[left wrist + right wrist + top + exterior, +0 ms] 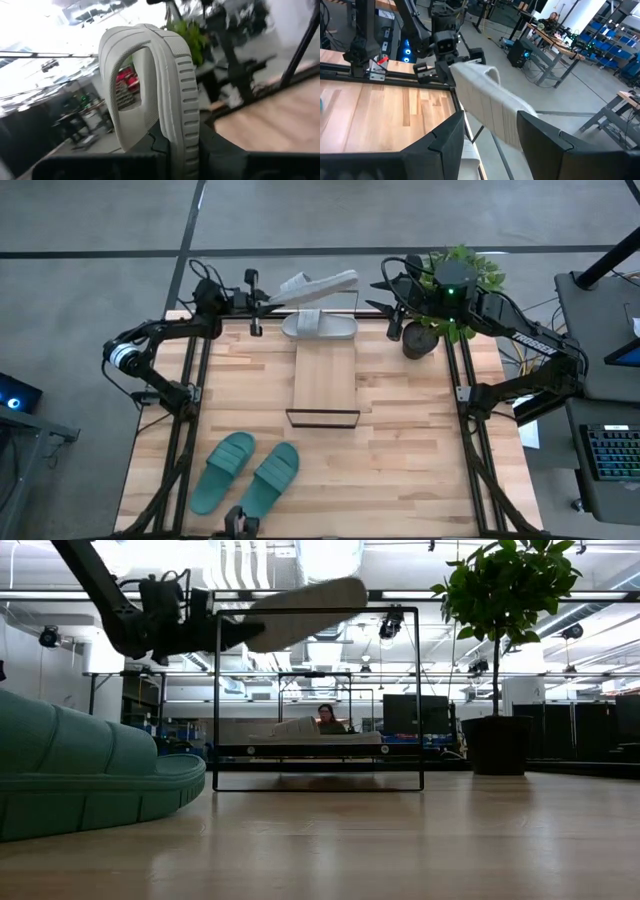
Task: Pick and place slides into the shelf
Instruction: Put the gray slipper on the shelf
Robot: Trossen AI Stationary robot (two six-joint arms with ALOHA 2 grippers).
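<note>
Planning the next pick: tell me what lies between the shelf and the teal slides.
Nothing: in the high view only bare tabletop separates the shelf from the teal slides near the front edge.

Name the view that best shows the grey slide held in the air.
The high view: the whole raised grey slide shows, gripped by the left gripper above the shelf. The low view shows the underside of its sole, the left wrist view its strap and the ridged edge of its sole, the right wrist view its side.
</note>
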